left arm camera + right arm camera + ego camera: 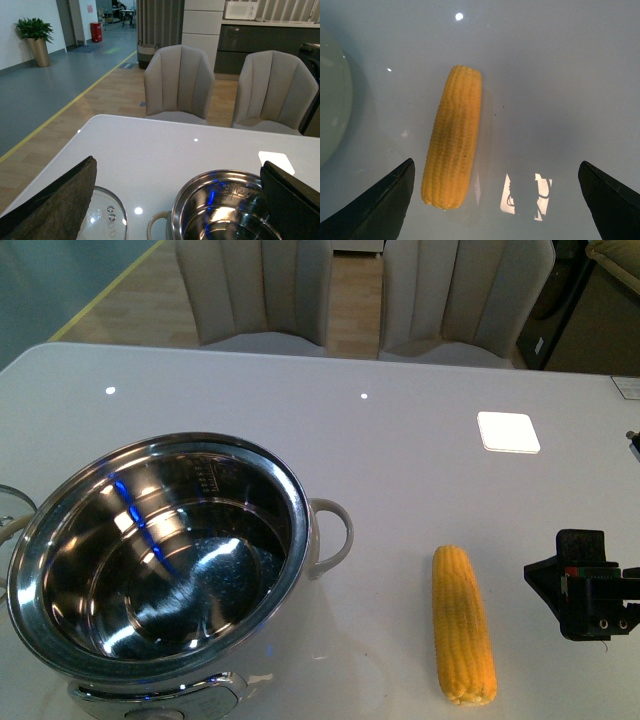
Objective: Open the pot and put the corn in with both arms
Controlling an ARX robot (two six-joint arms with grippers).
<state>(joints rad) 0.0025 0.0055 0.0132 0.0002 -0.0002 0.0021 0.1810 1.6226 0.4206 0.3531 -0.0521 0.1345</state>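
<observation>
The pot (160, 560) stands open at the front left of the table, its shiny steel bowl empty. It also shows in the left wrist view (225, 212). Its glass lid (102, 217) lies flat on the table beside it. The corn (463, 638) lies on the table to the right of the pot. My right gripper (583, 583) hovers to the right of the corn, open; in the right wrist view (496, 164) the corn (452, 137) lies below, nearer one finger. My left gripper (177, 165) is open and empty, above the pot and lid.
A white square pad (508, 432) lies on the white table (400, 410) behind the corn. Two beige chairs (255, 290) (465, 295) stand at the table's far edge. A pot side handle (335, 535) points toward the corn.
</observation>
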